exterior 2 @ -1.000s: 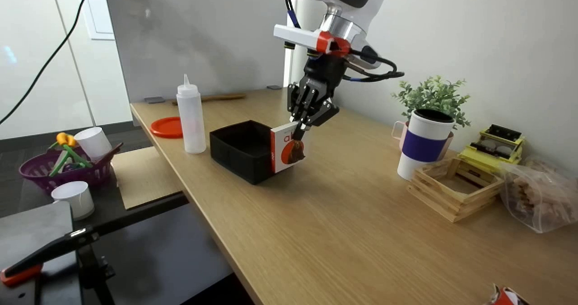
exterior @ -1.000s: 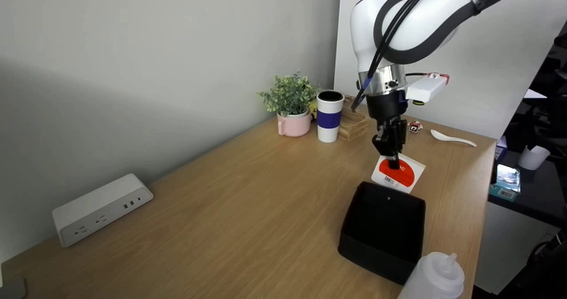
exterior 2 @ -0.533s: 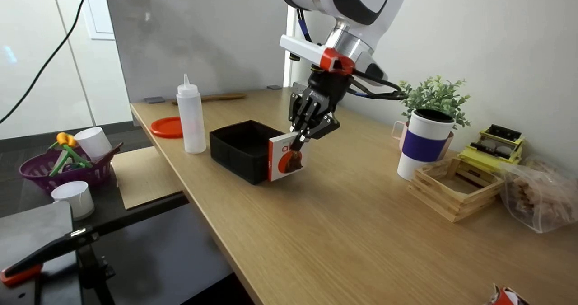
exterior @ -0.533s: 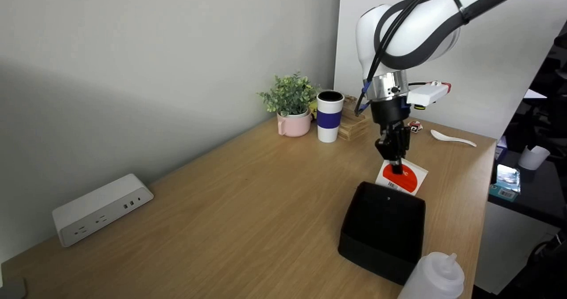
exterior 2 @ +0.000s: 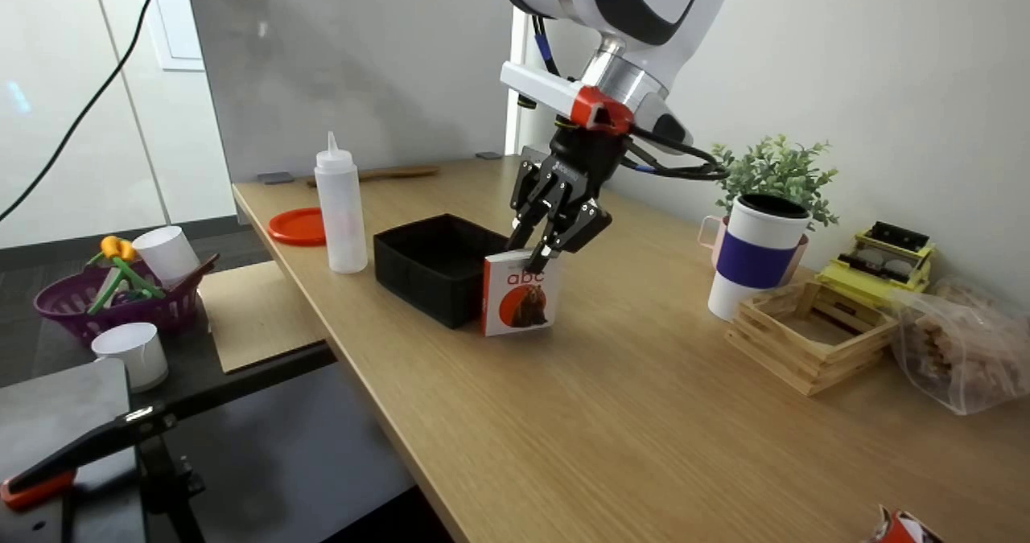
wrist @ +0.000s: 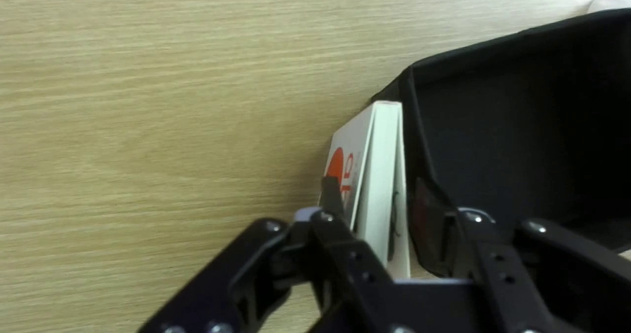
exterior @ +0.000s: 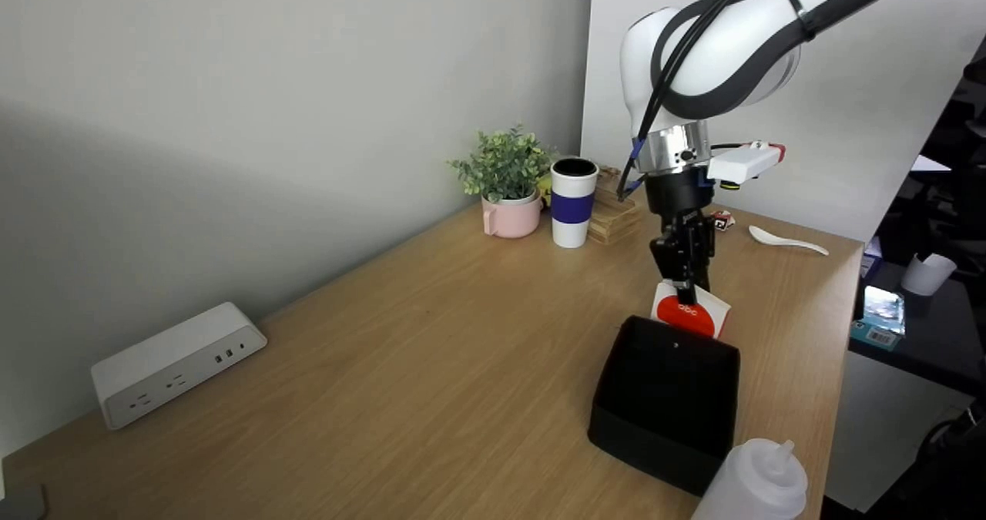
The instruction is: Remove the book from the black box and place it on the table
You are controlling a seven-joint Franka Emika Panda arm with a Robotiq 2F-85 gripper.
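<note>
The small white book (exterior 2: pixel 521 298) with the red-orange patch stands on edge on the table (exterior 2: pixel 644 414), outside the black box (exterior 2: pixel 422 290) and close against its outer wall. In an exterior view the box wall hides the book's lower part (exterior: pixel 685 318). The box (exterior: pixel 655 451) looks empty inside. My gripper (exterior 2: pixel 527 252) is open at the book's top edge. In the wrist view its fingers (wrist: pixel 380 202) stand apart on either side of the book (wrist: pixel 379 170), one before the cover, one by the box wall (wrist: pixel 416 126), with gaps showing.
A translucent bottle (exterior 2: pixel 342 213) and red plate (exterior 2: pixel 298 227) stand beyond the box. A cup (exterior 2: pixel 756 257), plant (exterior 2: pixel 772 174), wooden crate (exterior 2: pixel 813 334) and plastic bag (exterior 2: pixel 957 350) line the wall side. A power strip (exterior: pixel 181 362) and white spoon (exterior: pixel 786 240) lie on the table.
The arm came down with the book between its fingers, bringing it to the table. Then the fingers opened, and the book turned and settled, its cover facing differently. The box has not moved.
</note>
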